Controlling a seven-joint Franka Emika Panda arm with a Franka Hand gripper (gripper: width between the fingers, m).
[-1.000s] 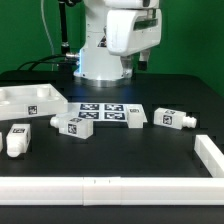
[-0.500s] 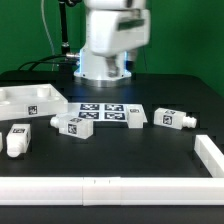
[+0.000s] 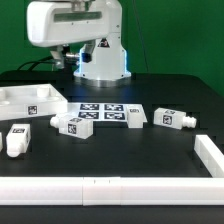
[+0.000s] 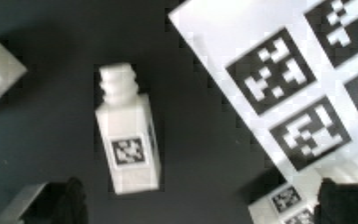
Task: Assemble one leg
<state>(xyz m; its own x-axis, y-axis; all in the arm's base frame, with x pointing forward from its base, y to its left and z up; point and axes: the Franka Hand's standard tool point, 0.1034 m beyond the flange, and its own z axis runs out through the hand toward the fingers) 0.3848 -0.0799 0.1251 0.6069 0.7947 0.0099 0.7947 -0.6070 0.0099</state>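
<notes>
Several white legs with black-and-white tags lie on the black table in the exterior view: one at the left (image 3: 17,140), one beside the marker board (image 3: 72,126), and two to the right (image 3: 137,117) (image 3: 172,119). The large white panel (image 3: 30,100) lies at the left. My gripper (image 3: 72,45) hangs high above the table's left half. In the wrist view one leg (image 4: 126,130) lies flat below the gripper (image 4: 190,205), peg end pointing away. The dark fingertips (image 4: 60,203) stand wide apart and hold nothing.
The marker board (image 3: 100,112) lies mid-table and shows in the wrist view (image 4: 309,80). A white rail (image 3: 110,187) runs along the front and up the exterior view's right side. The arm's base (image 3: 100,62) stands at the back.
The hand has swung toward the exterior view's left, from above the table's middle to above its left half. The parts on the table have not moved.
</notes>
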